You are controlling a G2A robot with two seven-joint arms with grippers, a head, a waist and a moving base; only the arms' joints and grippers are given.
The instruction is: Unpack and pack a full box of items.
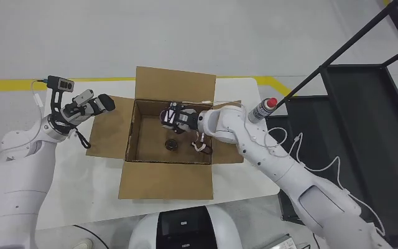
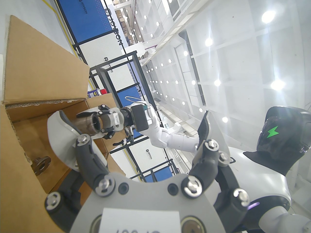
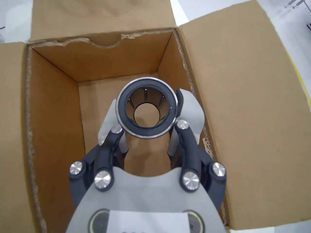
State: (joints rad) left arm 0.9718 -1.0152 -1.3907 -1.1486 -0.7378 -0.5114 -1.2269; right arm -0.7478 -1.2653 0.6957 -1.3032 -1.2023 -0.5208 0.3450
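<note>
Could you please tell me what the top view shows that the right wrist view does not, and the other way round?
Top view: the spray can, the small flange on the cardboard box floor, and the open left gripper beside it. Right wrist view: ball rows inside the metal cylinder. Both: the open box and the right gripper shut on the cylinder.

My white arms trail thin white cables; left gripper and right gripper share dark linkages, silver screws, pale fingers.
</note>
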